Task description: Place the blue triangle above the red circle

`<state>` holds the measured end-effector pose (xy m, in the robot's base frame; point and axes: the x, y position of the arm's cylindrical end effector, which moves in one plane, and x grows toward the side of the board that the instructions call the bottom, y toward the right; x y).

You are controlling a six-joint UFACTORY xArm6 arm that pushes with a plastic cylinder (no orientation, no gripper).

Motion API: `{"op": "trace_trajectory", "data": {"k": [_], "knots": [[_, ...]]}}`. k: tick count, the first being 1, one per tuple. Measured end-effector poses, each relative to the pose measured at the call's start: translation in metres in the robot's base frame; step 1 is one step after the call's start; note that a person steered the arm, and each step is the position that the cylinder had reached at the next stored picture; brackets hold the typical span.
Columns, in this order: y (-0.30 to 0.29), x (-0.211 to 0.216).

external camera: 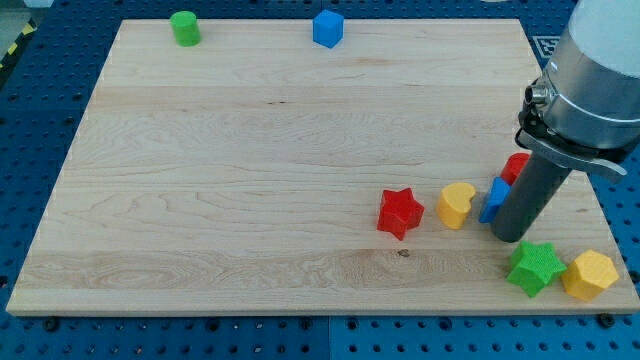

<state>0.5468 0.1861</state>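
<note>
The blue triangle (494,198) lies at the view's right, partly hidden by my rod. The red circle (516,167) sits just above and right of it, mostly hidden behind the rod. My tip (508,238) rests on the board, touching the blue triangle's lower right side and just below the red circle.
A yellow heart (457,204) and a red star (400,211) lie left of the blue triangle. A green star (534,266) and a yellow hexagon (589,275) sit at the bottom right. A green cylinder (185,27) and a blue cube (327,28) stand at the top edge.
</note>
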Motion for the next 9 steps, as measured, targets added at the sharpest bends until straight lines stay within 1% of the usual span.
{"op": "trace_trajectory", "data": {"k": [2, 3, 6, 9], "knots": [[-0.022, -0.025], [-0.024, -0.038], [-0.004, -0.044], [-0.004, -0.104]]}}
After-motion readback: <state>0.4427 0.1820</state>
